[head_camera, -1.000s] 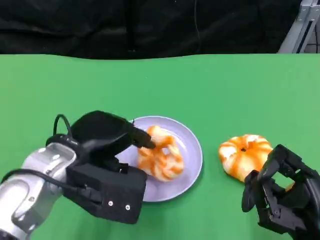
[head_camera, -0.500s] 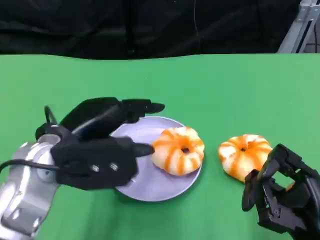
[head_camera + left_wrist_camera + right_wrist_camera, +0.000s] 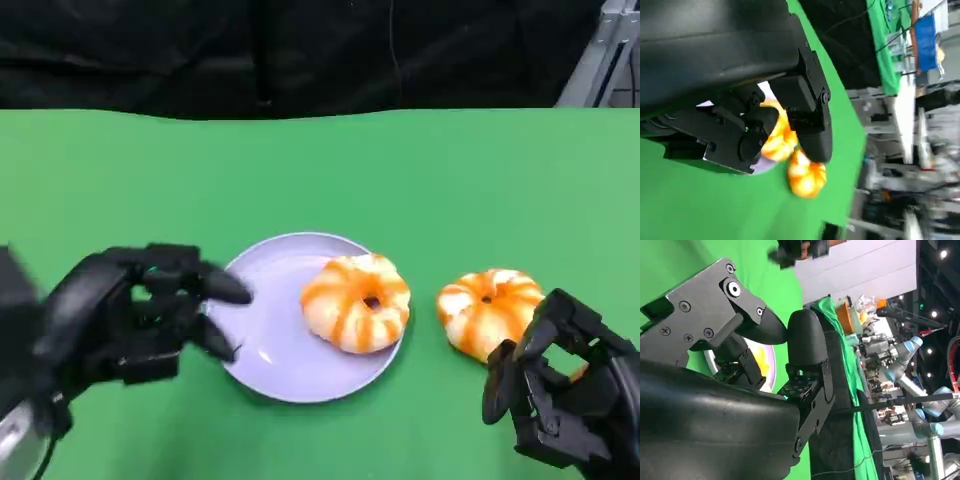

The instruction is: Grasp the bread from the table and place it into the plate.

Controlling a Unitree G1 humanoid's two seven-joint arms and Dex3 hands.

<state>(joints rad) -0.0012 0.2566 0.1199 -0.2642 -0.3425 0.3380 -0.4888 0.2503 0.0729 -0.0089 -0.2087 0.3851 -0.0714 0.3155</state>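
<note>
At lower right my right hand (image 3: pixel 560 400) sits empty, fingers curled inward. My left hand (image 3: pixel 130 320), lower left, is empty with fingers apart. Mid-frame, one bread (image 3: pixel 356 302) lies in the plate (image 3: pixel 270 350); a second bread (image 3: pixel 490 310) lies right of it on the green table (image 3: pixel 320 170).

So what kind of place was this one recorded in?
Likely a robotics lab or demo hall: a green-covered table with a black curtain behind, and other robot arms with cluttered benches in the right wrist view.
</note>
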